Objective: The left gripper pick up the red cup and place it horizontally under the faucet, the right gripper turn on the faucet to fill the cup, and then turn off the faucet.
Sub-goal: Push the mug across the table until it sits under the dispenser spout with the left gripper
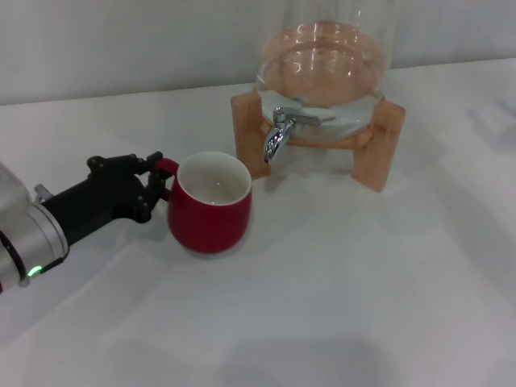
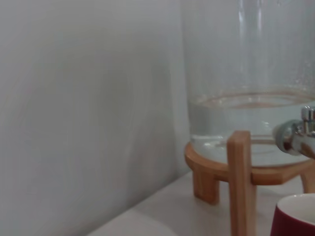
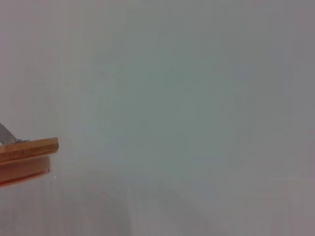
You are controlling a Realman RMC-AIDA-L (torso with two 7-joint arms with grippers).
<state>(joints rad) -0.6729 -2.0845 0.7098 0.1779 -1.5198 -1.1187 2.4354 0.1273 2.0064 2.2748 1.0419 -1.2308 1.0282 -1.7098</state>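
From my head view, my left pincer was clamped on the handle of the red cup, upright on the worktop; the faucet lay at one o'clock from it. My left wrist showed the faucet above the cup's rim. My right wrist showed no right pincer.

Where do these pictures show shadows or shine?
Head view: soft shadow on the table beside the red cup, bright glints on the faucet. Left wrist view: light streaks on the glass dispenser. Right wrist view: flat grey, no shadow.
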